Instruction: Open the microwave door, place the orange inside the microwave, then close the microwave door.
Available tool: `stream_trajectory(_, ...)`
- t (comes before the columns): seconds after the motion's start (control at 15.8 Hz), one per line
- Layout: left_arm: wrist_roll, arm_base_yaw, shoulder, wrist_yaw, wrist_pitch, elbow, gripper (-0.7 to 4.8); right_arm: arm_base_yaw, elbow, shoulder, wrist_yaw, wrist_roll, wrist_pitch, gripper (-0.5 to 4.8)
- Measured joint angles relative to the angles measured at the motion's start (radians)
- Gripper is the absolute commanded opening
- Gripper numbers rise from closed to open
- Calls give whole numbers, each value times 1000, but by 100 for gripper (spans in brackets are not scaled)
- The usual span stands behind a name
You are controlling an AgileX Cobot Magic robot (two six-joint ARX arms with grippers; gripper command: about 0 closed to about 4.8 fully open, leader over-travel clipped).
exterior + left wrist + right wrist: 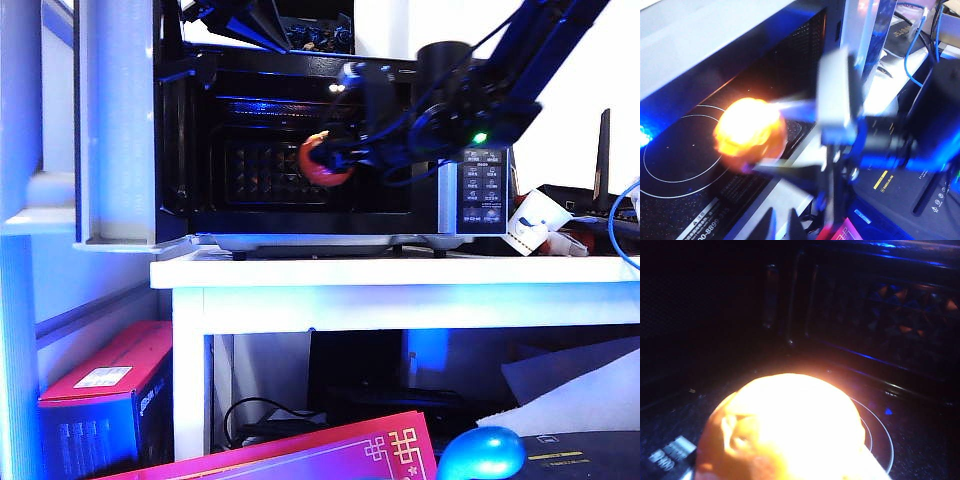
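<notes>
The black microwave (480, 190) stands on a white table with its door (120, 130) swung wide open at the left. My right gripper (330, 158) reaches into the cavity, shut on the orange (318, 162), which hangs at mid height. In the left wrist view the orange (747, 130) glows between the right gripper's (785, 137) two fingers, over the front part of the glass turntable (680, 155). The right wrist view is filled by the orange (790, 425), with the turntable ring (880, 440) and back wall behind it. My left gripper (783, 227) sits outside the cavity's front edge, its dark tips close together and empty.
The white table (400, 275) carries cables and white items (535, 225) right of the microwave. Beneath it are a red box (110, 390), a pink box (330, 455) and a glossy blue rounded object (480, 452).
</notes>
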Motion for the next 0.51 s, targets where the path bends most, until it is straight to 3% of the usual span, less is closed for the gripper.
stream_trajectory(0.19, 0, -1, 0, 3, 0, 0, 47, 21, 0, 27, 182, -1, 10, 274)
stream_trajectory(0.51, 1, 0, 2, 2, 6, 0, 48, 23, 73, 88, 219, 1, -8, 274)
